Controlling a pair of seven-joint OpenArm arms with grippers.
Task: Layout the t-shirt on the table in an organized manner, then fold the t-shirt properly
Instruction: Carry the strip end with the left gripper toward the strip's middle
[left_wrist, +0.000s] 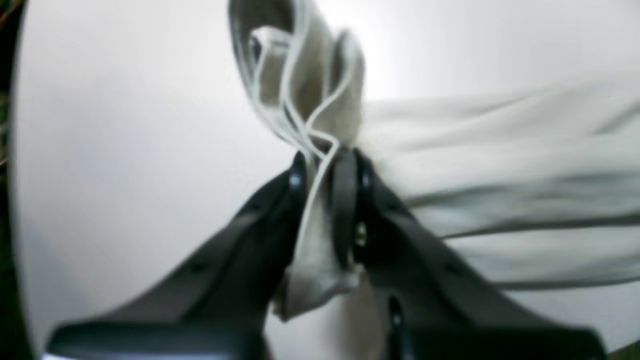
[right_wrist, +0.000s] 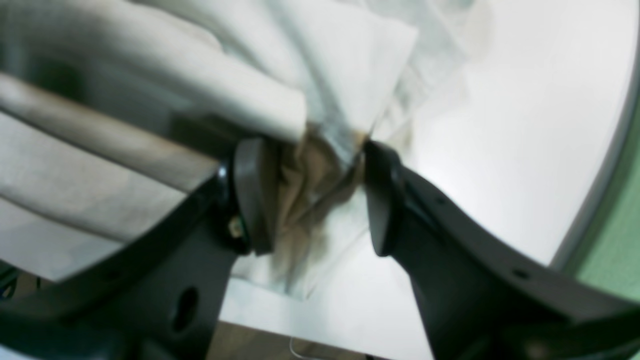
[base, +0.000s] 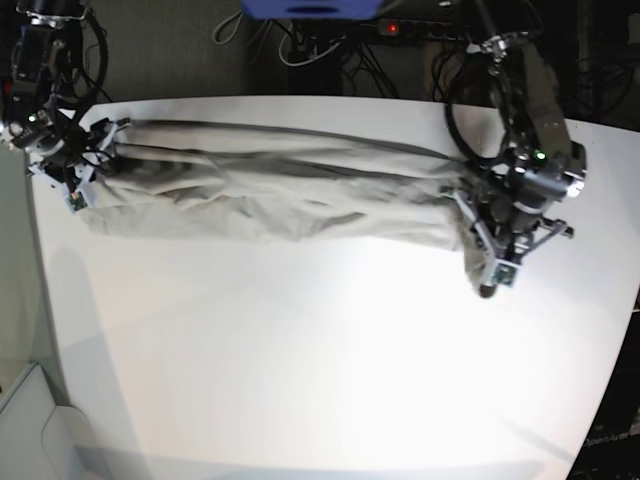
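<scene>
Beyond the far edge of the glossy white rounded table (base: 300, 350) lie tangled cables (base: 300, 45), a blue box (base: 310, 8) and a power strip with a red light (base: 400, 28); nothing lies on the tabletop apart from the cloth and the arms. There is one light grey-beige cotton t-shirt (base: 280, 195), one table and two black grippers. The shirt is stretched into a long wrinkled band across the far half of the table, left to right. The left gripper (left_wrist: 327, 165), at the band's right end, has its jaws pressed together on a bunched hem of the shirt, fabric sticking out on both sides. The right gripper (right_wrist: 310, 195), at the left end, has its jaws partly apart with crumpled shirt fabric between them, touching both pads.
</scene>
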